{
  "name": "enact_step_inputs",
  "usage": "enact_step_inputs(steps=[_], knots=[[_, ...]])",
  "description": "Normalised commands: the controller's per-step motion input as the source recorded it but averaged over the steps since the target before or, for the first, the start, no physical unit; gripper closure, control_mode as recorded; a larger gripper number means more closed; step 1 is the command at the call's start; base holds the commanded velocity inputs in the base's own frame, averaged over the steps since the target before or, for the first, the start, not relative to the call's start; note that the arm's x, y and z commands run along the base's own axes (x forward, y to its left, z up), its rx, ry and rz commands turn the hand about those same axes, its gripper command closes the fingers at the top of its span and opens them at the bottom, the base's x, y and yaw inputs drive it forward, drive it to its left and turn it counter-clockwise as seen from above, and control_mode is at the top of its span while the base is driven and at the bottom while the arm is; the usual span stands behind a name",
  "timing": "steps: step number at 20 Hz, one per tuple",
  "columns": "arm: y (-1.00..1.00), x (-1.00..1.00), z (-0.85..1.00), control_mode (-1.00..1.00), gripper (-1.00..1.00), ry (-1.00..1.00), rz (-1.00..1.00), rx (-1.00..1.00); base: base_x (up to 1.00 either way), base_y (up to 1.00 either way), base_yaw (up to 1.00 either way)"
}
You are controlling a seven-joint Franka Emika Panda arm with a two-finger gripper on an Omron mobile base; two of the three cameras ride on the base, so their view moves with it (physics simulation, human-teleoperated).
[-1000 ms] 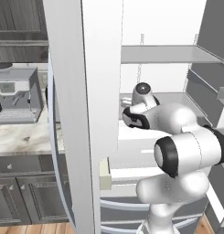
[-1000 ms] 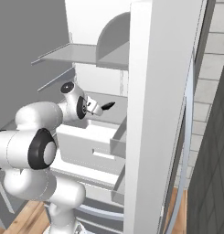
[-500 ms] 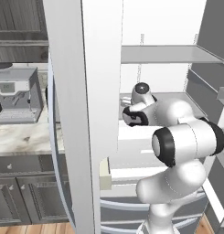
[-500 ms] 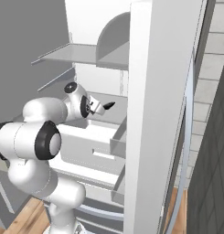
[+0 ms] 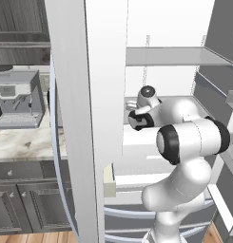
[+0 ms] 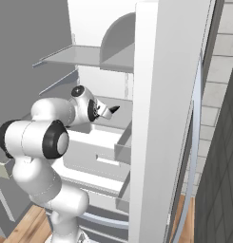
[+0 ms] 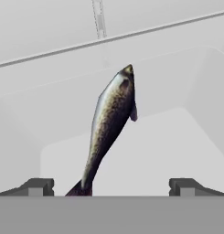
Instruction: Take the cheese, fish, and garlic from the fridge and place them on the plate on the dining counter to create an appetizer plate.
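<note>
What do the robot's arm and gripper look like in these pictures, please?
The arm is glossy white, built of rounded, bulbous segments with black rings at the joints. The gripper is a white hand with a dark band and two small dark finger tips. No cables or markings show.

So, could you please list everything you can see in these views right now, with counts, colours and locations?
fish: one, dark grey speckled with a silvery side, lying in a pale fridge compartment straight ahead of the open fingers in the hand view.
fridge: one, white-grey, door open, grey shelves and drawers inside.
coffee machine: one, grey, on the wall counter left of the fridge.
wall counter: one, white marble with brown veins, over dark grey cabinets.
floor: wooden, brown, under the base.
tiled wall: pale grey tiles, right of the fridge.
arm: one, white with dark joints, reaching into the fridge.
gripper: one, dark fingers, open, holding nothing.
</note>
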Motion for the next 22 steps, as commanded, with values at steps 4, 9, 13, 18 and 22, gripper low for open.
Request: enact_step_inputs(steps=[4, 9, 13, 18, 22], knots=[[-0.09, 0.22, -0.16, -1.0, -1.0, 0.01, 0.0, 0.0, 0.0, 0.0, 0.0], [-0.04, 0.28, -0.17, -1.0, -1.0, 0.0, 0.0, 0.0, 0.0, 0.0, 0.0], [0.0, 0.28, -0.22, -1.0, -1.0, 0.0, 0.0, 0.0, 0.0, 0.0, 0.0], [0.0, 0.35, -0.23, -1.0, -1.0, 0.0, 0.0, 0.0, 0.0, 0.0, 0.0], [0.0, 0.41, -0.22, -1.0, -1.0, 0.0, 0.0, 0.0, 0.0, 0.0, 0.0]])
